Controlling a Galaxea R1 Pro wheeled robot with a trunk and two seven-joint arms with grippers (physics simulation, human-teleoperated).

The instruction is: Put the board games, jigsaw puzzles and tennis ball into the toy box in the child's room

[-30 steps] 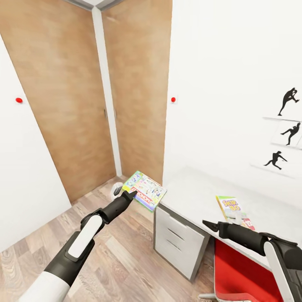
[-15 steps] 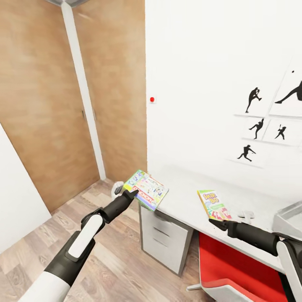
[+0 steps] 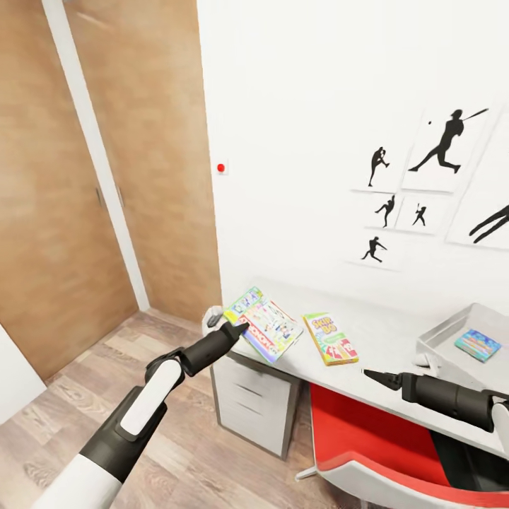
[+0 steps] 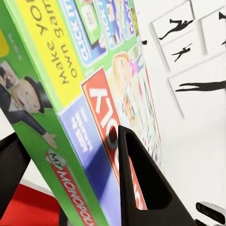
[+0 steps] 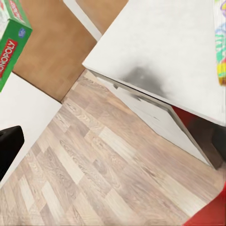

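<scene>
My left gripper (image 3: 242,327) is shut on the edge of a green Monopoly board game (image 3: 264,325), holding it tilted over the white table's left end (image 3: 297,360). In the left wrist view the box (image 4: 70,94) sits clamped between the two black fingers (image 4: 141,183). A yellow-green Skip-Bo game (image 3: 330,338) lies flat on the table. The grey toy box (image 3: 445,332) stands at the table's right with a blue box (image 3: 478,344) inside. My right gripper (image 3: 375,377) hovers open over the table's front edge, holding nothing. The right wrist view catches the Monopoly corner (image 5: 10,42).
A red chair (image 3: 367,438) is tucked under the table, beside a grey drawer unit (image 3: 256,403). Wooden wardrobe doors (image 3: 63,212) stand at the left over wood flooring (image 3: 191,459). A small white part of my right arm shows next to the toy box. Silhouette pictures (image 3: 438,148) hang on the wall.
The whole view has swung to the right, bringing the toy box and more of the table into sight. The left gripper still holds the Monopoly box, now over the table's left end.
</scene>
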